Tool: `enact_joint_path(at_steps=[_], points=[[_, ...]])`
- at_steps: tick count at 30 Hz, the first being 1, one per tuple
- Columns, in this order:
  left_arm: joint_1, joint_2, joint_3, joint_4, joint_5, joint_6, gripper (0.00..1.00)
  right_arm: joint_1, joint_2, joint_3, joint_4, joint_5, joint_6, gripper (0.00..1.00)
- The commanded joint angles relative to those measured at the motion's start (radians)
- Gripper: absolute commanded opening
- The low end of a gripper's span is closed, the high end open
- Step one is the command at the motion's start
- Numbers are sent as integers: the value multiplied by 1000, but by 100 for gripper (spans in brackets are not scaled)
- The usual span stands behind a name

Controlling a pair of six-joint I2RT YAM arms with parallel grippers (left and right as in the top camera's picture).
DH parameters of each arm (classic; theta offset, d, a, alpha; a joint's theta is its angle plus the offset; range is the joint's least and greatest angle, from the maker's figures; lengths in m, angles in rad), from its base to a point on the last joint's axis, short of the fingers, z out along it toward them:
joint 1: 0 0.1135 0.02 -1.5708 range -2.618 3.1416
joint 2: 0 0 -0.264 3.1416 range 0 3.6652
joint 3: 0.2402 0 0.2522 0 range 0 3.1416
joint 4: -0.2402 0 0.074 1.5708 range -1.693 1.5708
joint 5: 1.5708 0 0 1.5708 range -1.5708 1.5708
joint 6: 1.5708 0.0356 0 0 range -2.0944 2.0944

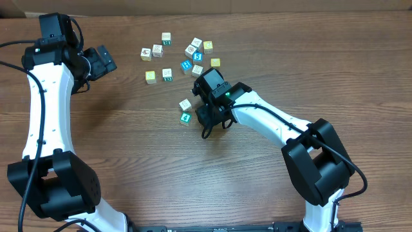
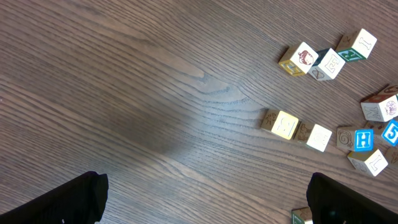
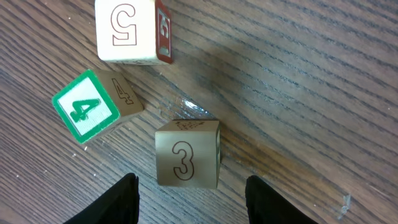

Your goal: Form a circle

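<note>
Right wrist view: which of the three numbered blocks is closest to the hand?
The tan block marked 3: it sits between the right hand's dark fingers, while the 5 block and green 4 block lie farther off.

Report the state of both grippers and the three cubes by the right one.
left gripper: open, holding nothing.
right gripper: open, one finger on each side of the 3 cube, touching neither face.
3 cube: resting flat, ungripped, 3 facing the camera.
green 4 cube: resting flat, untouched.
5 cube: resting flat, untouched.
</note>
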State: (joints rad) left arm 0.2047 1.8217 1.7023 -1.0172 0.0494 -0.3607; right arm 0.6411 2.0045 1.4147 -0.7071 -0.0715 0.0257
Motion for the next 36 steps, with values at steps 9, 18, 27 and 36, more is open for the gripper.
enact_joint_path(at_steps=[9,18,27,36], points=[[-2,6,0,1,3,-6,100,-6,29,-8,21,0,-5,39],[-2,6,0,1,3,-6,100,-5,39,-8,2,-1,-4,42],[-2,6,0,1,3,-6,100,-5,40,-8,5,-14,-5,33],[-2,6,0,1,3,-6,100,-5,40,-8,25,-64,-8,30]])
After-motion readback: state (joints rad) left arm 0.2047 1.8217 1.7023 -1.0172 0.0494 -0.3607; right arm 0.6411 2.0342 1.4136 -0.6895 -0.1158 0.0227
